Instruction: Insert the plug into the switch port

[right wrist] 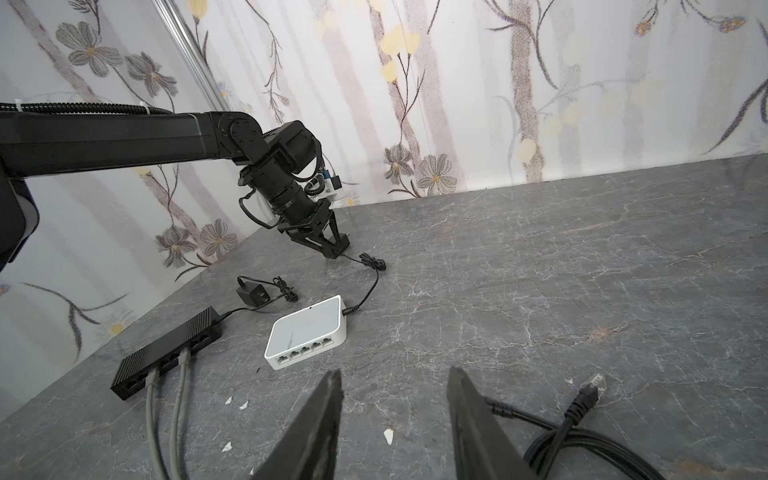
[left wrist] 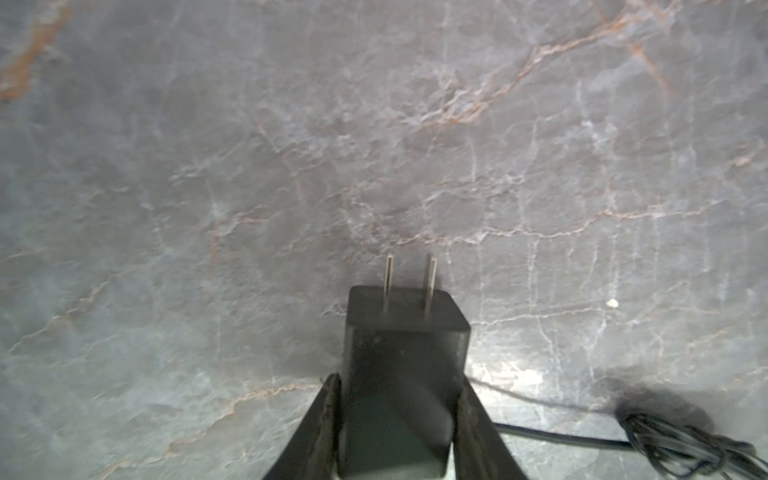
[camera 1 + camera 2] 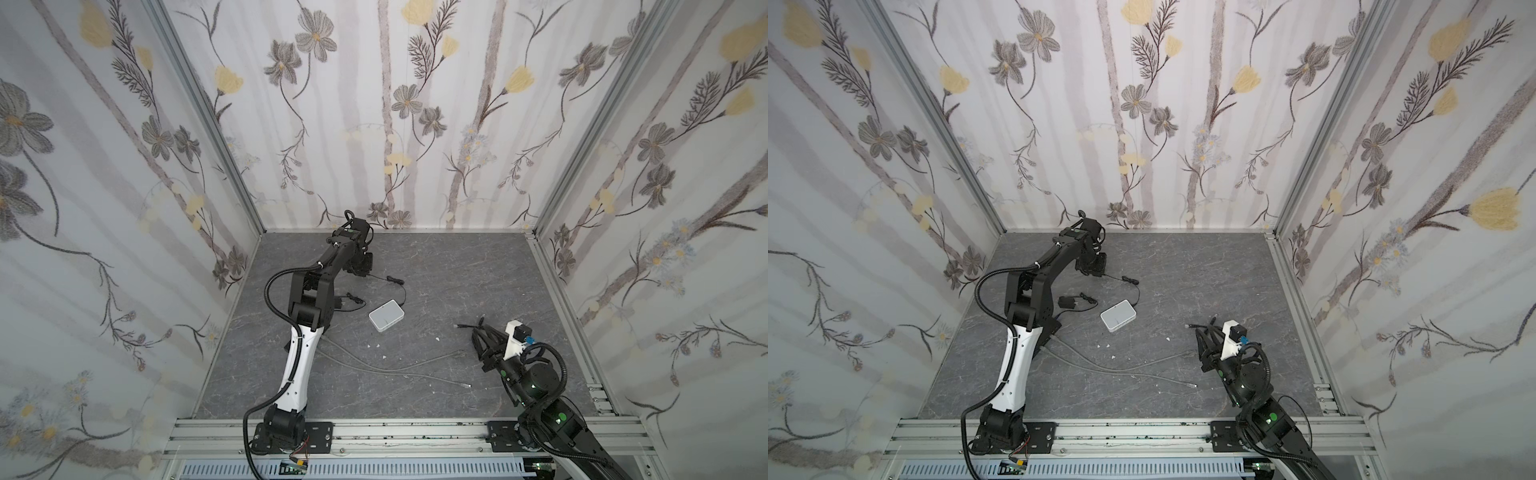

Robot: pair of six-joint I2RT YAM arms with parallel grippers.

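- Left hand (image 2: pixel 400 386): pinching a black power adapter (image 2: pixel 407 332) by its two sides, with the prongs (image 2: pixel 430 282) pointing away from the hand. It sits low over the counter (image 1: pixel 540 270), near the back wall.
- Right hand (image 1: pixel 394 372): fingers spread with nothing between them, only bare counter showing in the gap.
- Plug (image 1: pixel 593 381): clear-tipped, on the end of a black cable (image 1: pixel 577 415). It lies on the counter just beside the right hand, outside the fingers and not gripped.
- Switch port (image 1: pixel 305 349): one of a row on the thin side of the white switch (image 1: pixel 307 324), mid-counter. The row faces the right hand and is well apart from the plug.
- A thin cord (image 1: pixel 372 286) meets the white switch at its far corner.
- A black switch (image 1: pixel 166 353) lies near the white switch, with two grey cables (image 1: pixel 183 395) plugged in.
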